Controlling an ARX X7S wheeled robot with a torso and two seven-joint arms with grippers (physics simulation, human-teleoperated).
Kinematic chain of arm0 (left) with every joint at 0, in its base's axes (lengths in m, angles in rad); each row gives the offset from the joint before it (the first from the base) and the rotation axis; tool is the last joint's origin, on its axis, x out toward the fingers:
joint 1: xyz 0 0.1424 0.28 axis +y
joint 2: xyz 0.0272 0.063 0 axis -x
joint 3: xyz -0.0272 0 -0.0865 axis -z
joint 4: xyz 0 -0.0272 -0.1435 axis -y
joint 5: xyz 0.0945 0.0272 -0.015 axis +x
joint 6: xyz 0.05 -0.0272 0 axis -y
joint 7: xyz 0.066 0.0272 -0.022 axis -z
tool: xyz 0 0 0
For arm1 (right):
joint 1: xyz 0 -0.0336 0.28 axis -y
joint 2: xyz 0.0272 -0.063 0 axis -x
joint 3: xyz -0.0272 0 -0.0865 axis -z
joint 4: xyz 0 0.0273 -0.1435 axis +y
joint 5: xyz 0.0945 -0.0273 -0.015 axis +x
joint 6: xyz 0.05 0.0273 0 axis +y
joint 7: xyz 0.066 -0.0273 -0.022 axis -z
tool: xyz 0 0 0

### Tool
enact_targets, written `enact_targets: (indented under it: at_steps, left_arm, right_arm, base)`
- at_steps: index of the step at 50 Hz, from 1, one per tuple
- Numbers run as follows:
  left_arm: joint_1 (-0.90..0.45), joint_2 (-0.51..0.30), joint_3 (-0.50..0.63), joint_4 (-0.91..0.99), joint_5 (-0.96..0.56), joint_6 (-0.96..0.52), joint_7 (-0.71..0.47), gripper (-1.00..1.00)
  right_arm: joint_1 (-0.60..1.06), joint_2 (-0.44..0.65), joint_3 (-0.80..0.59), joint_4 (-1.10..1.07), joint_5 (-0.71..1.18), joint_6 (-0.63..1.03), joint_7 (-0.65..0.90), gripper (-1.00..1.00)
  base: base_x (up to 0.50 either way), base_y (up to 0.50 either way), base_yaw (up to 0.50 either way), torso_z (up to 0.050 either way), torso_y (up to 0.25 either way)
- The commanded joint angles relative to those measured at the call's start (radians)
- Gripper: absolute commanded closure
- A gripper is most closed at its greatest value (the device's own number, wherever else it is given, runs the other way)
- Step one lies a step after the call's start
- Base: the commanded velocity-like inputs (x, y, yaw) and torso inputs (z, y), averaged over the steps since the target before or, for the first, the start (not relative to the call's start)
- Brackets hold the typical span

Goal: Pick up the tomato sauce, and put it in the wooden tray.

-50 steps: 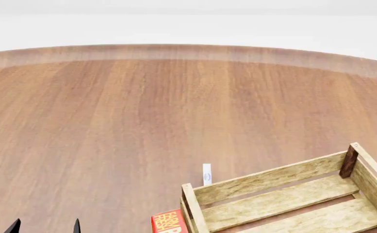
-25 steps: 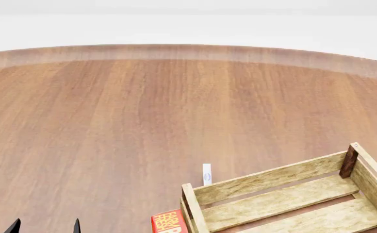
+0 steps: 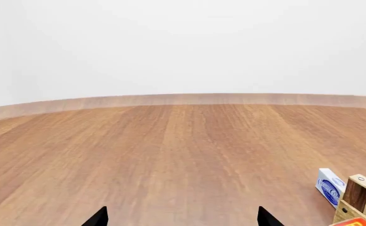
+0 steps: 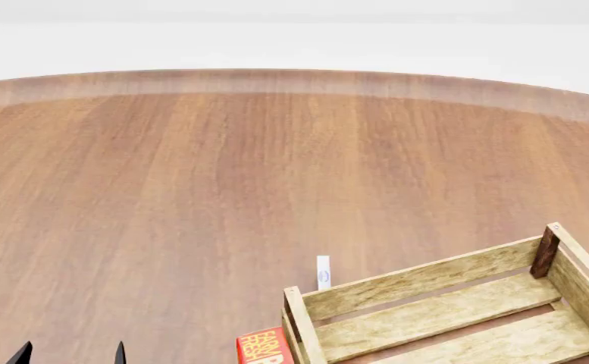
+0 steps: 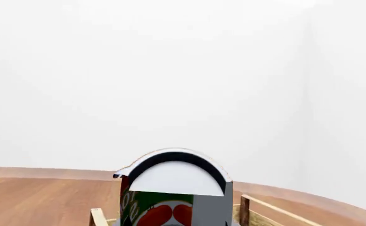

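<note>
The tomato sauce point(image 5: 170, 209), a can with a red and green label and a white top, fills the lower middle of the right wrist view. My right gripper point(image 5: 175, 221) is shut on it, with a dark fingertip on each side, and holds it over the wooden tray point(image 5: 261, 207). The tray point(image 4: 426, 277) of light slats with brown corner posts lies at the lower right of the head view, where neither the can nor the right gripper shows. My left gripper point(image 4: 70, 355) is open and empty, low over the table; its tips also show in the left wrist view point(image 3: 181, 219).
A red butter box point(image 4: 264, 346) lies against the tray's left side. A small white and blue box point(image 4: 323, 271) stands by the tray's far left corner and also shows in the left wrist view point(image 3: 330, 187). The wooden table point(image 4: 224, 189) stretches far to a white wall.
</note>
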Motion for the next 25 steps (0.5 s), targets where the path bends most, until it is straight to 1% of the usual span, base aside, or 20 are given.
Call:
enact_targets:
  at_steps: [1, 25]
  left_arm:
    - [-0.002, -0.001, 0.004, -0.005, 0.001, 0.004, -0.003, -1.00]
    - [-0.004, -0.006, 0.010, -0.004, -0.005, 0.003, -0.009, -1.00]
  right_arm:
    - [0.017, 0.029, -0.016, -0.069, 0.091, 0.069, -0.051, 1.00]
    - [0.086, 0.048, 0.055, -0.217, 0.143, 0.280, -0.092, 1.00]
  base:
    - [0.00, 0.00, 0.00, 0.000, 0.000]
    - [0.00, 0.00, 0.00, 0.000, 0.000]
